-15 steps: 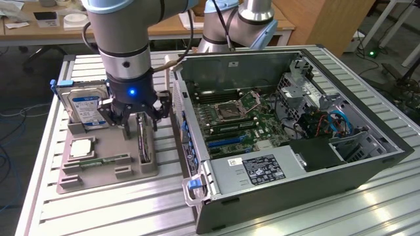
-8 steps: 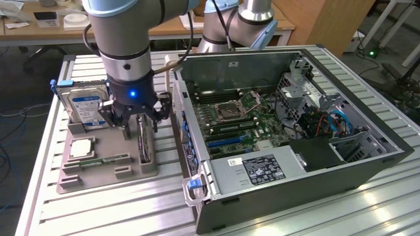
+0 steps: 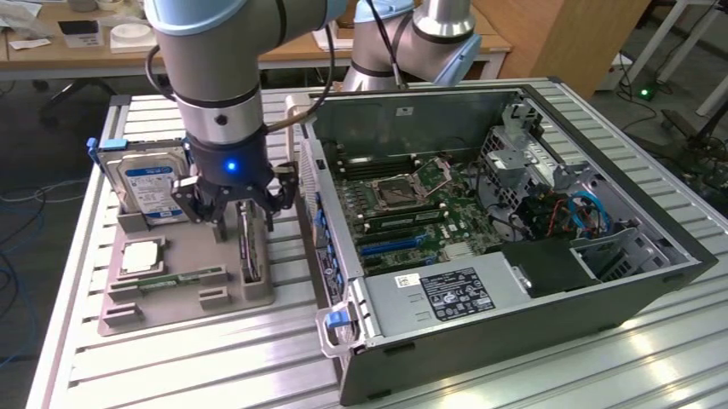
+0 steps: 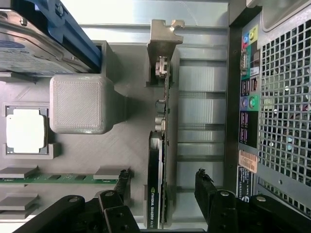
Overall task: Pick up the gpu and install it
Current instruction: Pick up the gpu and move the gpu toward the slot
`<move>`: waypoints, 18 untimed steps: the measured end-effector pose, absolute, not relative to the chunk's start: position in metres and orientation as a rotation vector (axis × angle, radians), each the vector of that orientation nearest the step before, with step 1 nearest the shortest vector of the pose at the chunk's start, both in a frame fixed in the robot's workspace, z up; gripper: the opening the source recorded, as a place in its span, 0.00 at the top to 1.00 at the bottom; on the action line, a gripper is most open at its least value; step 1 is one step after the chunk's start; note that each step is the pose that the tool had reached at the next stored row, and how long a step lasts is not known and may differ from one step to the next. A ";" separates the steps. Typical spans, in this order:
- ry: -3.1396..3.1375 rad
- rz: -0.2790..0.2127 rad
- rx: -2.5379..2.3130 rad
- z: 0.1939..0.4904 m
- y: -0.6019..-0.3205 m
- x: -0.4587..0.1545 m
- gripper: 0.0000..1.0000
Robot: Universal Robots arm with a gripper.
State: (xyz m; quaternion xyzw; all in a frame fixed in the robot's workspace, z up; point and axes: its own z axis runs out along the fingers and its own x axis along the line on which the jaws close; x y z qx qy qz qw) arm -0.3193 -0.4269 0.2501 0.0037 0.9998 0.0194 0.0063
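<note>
The gpu (image 3: 248,253) stands on its long edge in a slot at the right side of the grey holder tray (image 3: 170,311), its black cooler face and green board seen edge-on in the wrist view (image 4: 155,184), silver bracket end (image 4: 163,46) farthest from the gripper. My gripper (image 3: 241,213) hangs just above it, open. In the wrist view the gripper (image 4: 163,182) straddles the card, one black finger (image 4: 122,180) on the cooler side and the other (image 4: 204,187) on the board side, both apart from it. Nothing is held.
An open computer case (image 3: 637,281) lies right of the tray, motherboard (image 3: 398,213) exposed; its rear panel (image 4: 282,97) is close beside the gpu. The tray also holds a hard drive (image 3: 148,183), a processor (image 3: 141,256) and a memory stick (image 3: 182,279). Another arm's base (image 3: 421,43) stands behind.
</note>
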 end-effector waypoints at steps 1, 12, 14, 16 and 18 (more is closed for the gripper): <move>3.128 0.061 0.012 0.250 -0.427 -0.319 0.35; 3.128 0.061 0.012 0.244 -0.428 -0.319 0.35; 3.128 0.061 0.011 0.243 -0.428 -0.319 0.35; 3.128 0.061 0.012 0.242 -0.428 -0.319 0.35; 3.128 0.061 0.012 0.241 -0.428 -0.319 0.35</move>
